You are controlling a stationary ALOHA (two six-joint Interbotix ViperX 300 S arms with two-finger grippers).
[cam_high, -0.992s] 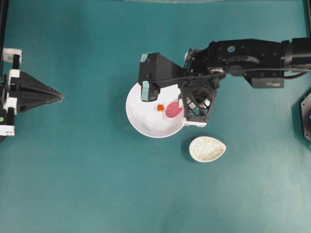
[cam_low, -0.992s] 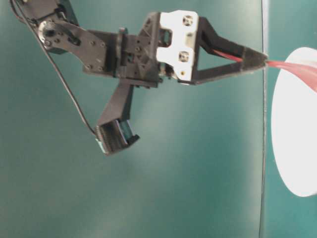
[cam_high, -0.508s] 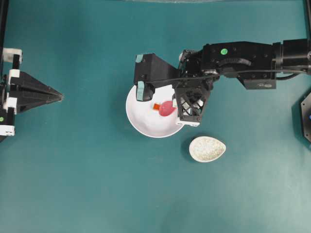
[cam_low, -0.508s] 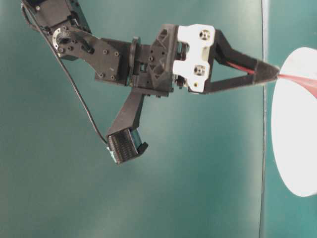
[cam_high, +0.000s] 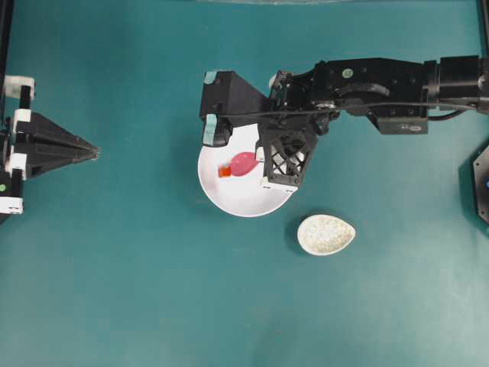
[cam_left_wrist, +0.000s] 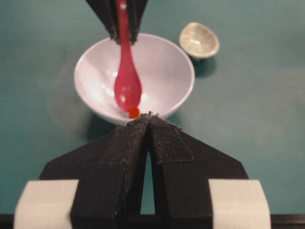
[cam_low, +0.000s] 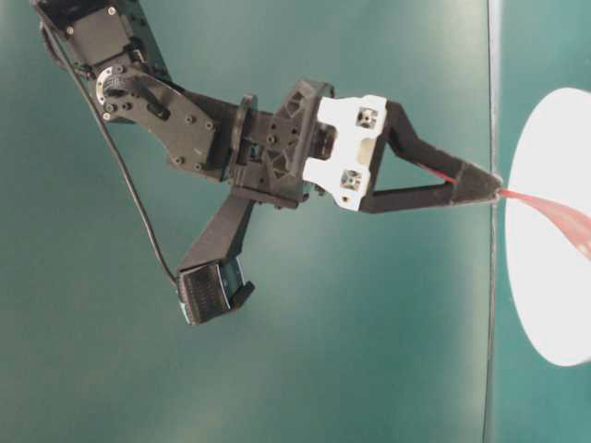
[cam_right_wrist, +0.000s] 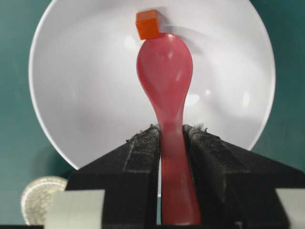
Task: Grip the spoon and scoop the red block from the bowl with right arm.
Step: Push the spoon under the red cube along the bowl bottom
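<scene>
The white bowl (cam_high: 229,205) sits mid-table. My right gripper (cam_high: 262,158) hangs over its right rim, shut on the handle of the pink-red spoon (cam_high: 244,164). The spoon's scoop lies inside the bowl, and its tip touches the small red block (cam_high: 225,172) on the bowl's left slope. In the right wrist view the fingers (cam_right_wrist: 143,143) clamp the spoon (cam_right_wrist: 164,71), and the block (cam_right_wrist: 147,24) lies just beyond the tip, outside the scoop. My left gripper (cam_high: 95,153) rests at the far left, shut and empty, pointing at the bowl (cam_left_wrist: 176,81).
A small speckled off-white oval dish (cam_high: 326,234) stands just right of and below the bowl. The right arm's black links (cam_high: 374,84) stretch in from the right edge. A black mount (cam_high: 481,183) sits at the right border. Teal table all around.
The right gripper has moved left over the bowl, and the spoon's scoop has pushed the red block leftward across the bowl. The left arm has not moved.
</scene>
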